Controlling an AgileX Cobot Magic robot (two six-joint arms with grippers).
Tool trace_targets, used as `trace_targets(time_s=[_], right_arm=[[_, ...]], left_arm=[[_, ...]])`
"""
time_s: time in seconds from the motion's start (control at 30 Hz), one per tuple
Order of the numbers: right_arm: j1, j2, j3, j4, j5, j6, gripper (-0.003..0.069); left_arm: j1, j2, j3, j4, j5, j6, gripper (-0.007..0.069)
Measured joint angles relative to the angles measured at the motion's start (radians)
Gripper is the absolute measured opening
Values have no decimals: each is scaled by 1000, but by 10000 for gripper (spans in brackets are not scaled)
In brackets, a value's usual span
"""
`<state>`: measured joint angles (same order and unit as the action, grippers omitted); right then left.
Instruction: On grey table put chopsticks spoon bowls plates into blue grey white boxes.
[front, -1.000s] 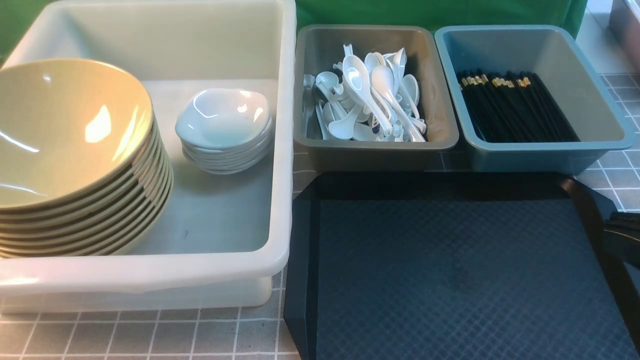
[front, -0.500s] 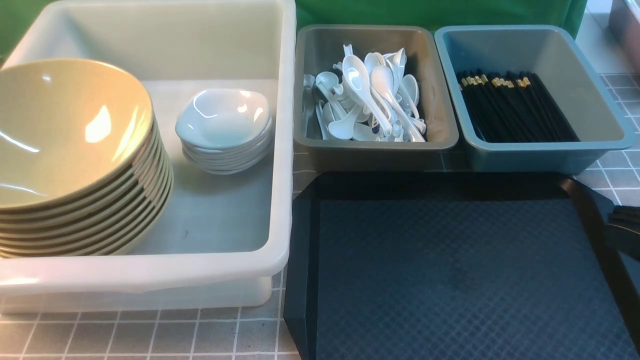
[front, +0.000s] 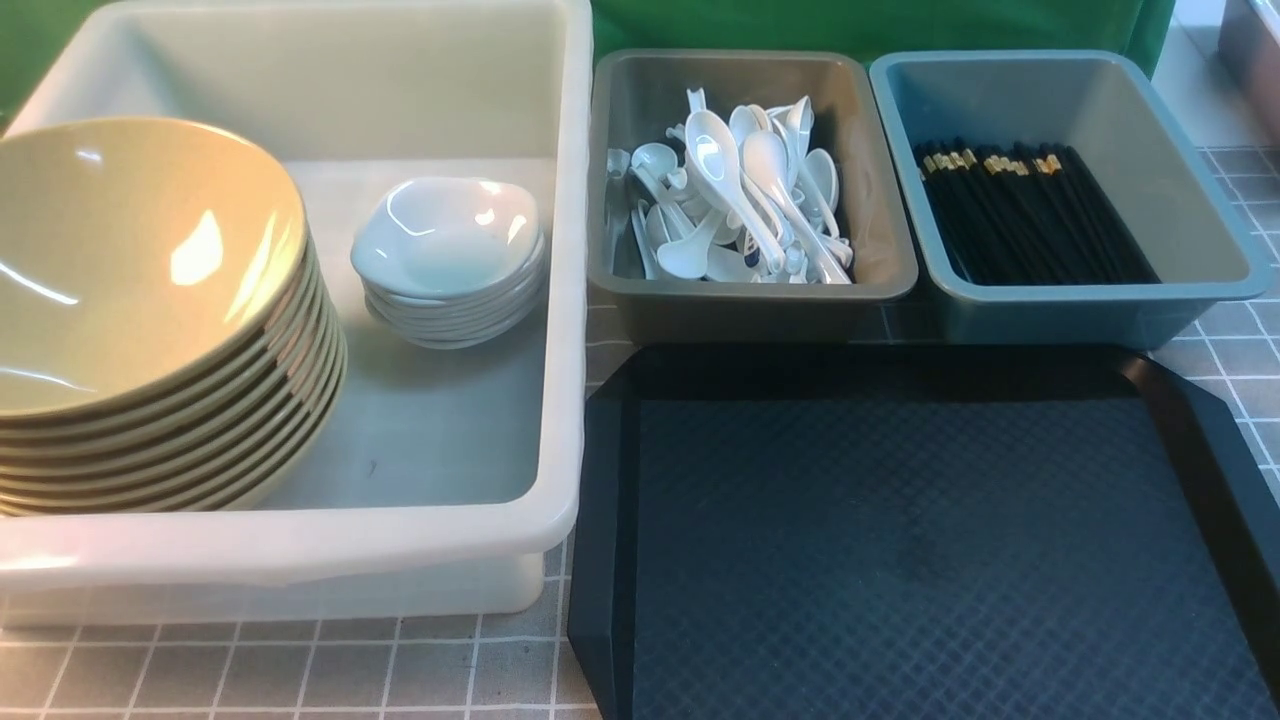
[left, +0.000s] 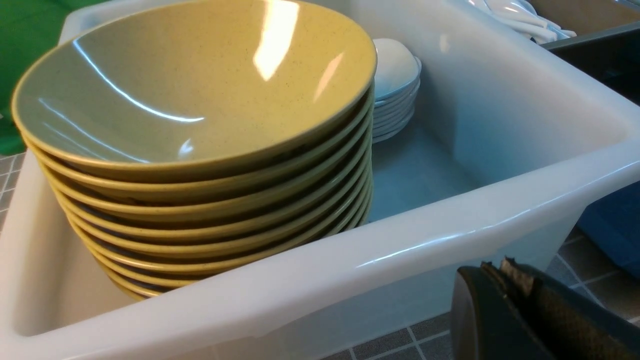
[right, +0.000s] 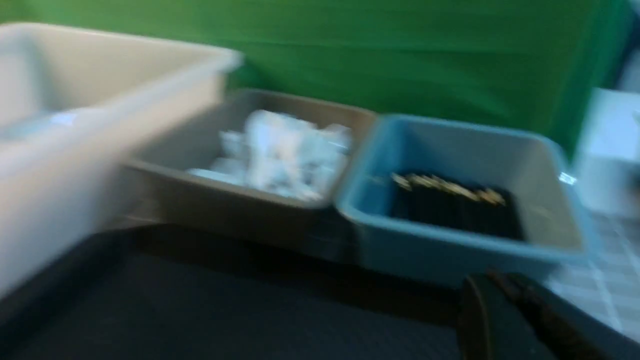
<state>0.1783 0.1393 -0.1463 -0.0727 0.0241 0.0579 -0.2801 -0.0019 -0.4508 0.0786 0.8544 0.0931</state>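
Several mustard-yellow bowls (front: 150, 300) stand stacked at the left of the white box (front: 300, 545), with a stack of small white plates (front: 448, 255) beside them. White spoons (front: 735, 200) fill the grey box (front: 750, 290). Black chopsticks (front: 1030, 215) lie in the blue box (front: 1090, 305). My left gripper (left: 500, 267) is shut and empty, raised beside the white box's (left: 350, 260) near wall. My right gripper (right: 492, 280) is shut and empty over the tray, before the blue box (right: 450, 245). Neither gripper shows in the front view.
A flat black textured tray (front: 900, 540) lies empty on the grey table (front: 300, 670) in front of the grey and blue boxes. A green cloth (front: 880, 25) hangs behind the boxes. The right wrist view is blurred.
My right gripper, seen at the front view's right edge over the tray's corner, has drawn back out of that view and closed fully. The dishes and boxes have not moved.
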Motion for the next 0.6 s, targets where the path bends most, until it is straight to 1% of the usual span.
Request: trace_targets(time_s=[0.1, 0.17, 0.3, 0.4, 0.6], right_arm=[[-90, -81, 99, 0, 4, 2, -1], [-150, -128, 151, 0, 37, 5, -1], [-235, -148, 171, 0, 104, 54, -1], [-259, -149, 170, 0, 134, 73, -1], [-260, -149, 156, 0, 222, 77, -1]], left_arm=[[0, 0, 0, 0, 0, 0, -11], [0, 0, 0, 0, 0, -3, -11], [0, 0, 0, 0, 0, -3, -11], [0, 0, 0, 0, -1, -3, -11], [0, 0, 0, 0, -1, -3, -11]])
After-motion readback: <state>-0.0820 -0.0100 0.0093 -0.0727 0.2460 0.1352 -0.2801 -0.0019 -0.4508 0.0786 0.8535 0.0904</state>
